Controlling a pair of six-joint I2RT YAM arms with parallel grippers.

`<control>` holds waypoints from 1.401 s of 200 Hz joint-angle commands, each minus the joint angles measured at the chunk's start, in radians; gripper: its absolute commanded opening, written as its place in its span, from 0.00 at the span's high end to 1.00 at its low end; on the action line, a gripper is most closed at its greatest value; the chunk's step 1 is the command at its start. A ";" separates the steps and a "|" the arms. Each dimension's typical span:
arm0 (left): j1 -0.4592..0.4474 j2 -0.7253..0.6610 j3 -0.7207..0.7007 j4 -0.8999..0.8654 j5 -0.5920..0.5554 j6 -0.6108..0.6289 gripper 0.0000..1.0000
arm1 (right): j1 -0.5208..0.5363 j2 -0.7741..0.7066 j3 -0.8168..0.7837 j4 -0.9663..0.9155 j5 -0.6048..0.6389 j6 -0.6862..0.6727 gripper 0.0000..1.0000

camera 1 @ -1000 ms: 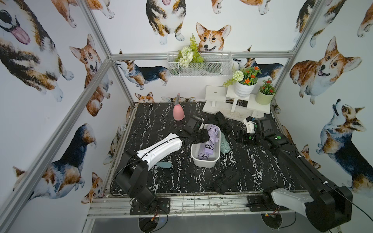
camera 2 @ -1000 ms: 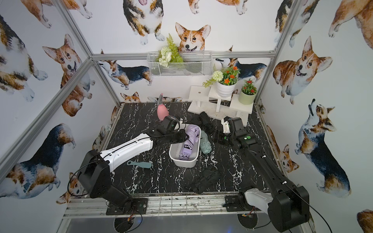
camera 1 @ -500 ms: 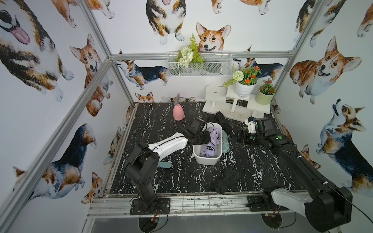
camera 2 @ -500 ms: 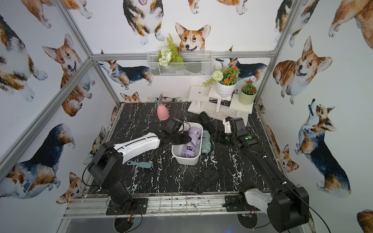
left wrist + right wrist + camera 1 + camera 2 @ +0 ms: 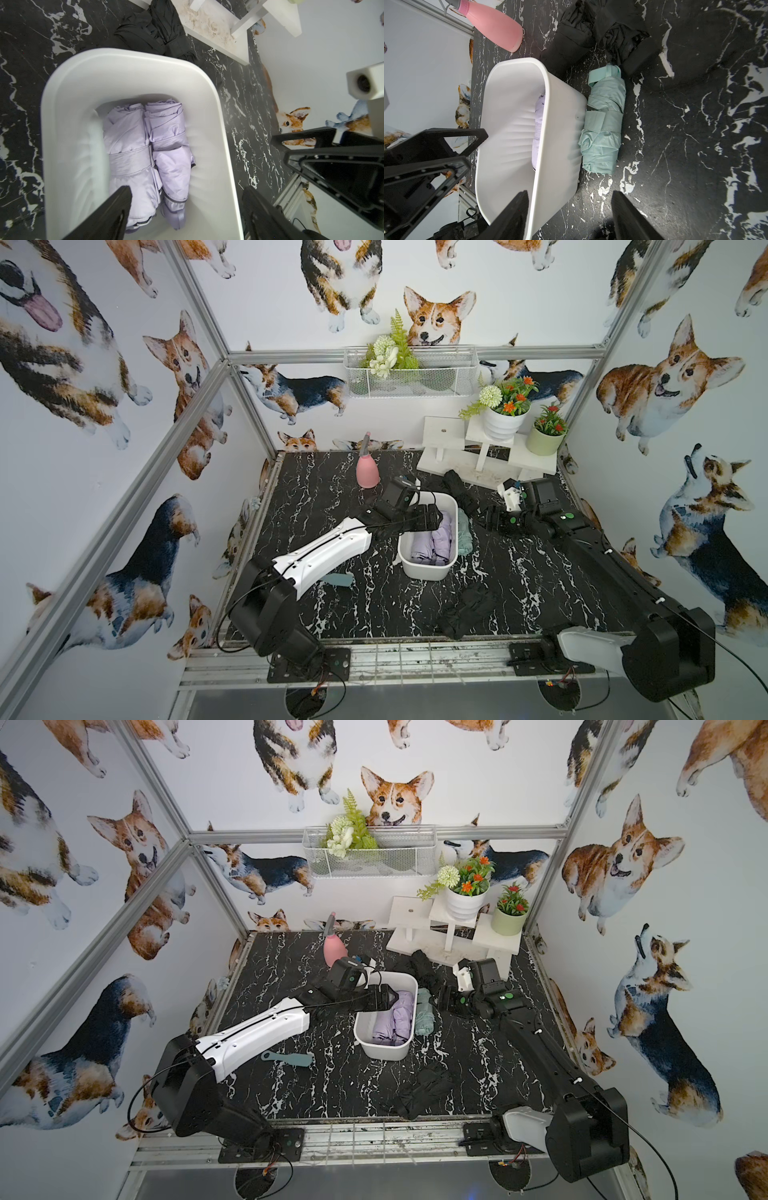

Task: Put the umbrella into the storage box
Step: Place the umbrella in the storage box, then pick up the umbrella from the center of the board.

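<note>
Two folded lilac umbrellas (image 5: 145,155) lie side by side inside the white storage box (image 5: 68,104). Over them the left gripper (image 5: 186,190) hangs with jaws wide apart, holding nothing. One mint umbrella (image 5: 604,124) lies on the bench (image 5: 695,145), touching the box's outer wall; the right gripper (image 5: 570,193) near it is also spread and empty.

In the right wrist view the storage box (image 5: 562,135) hides most of the lilac umbrella (image 5: 538,122).

no text, label, brand or number is legible anywhere, not even on the storage box (image 5: 133,57).
</note>
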 commanded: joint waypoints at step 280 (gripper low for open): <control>0.161 -0.103 -0.123 -0.078 0.008 0.167 0.22 | 0.071 0.537 0.185 0.009 0.104 -0.007 0.29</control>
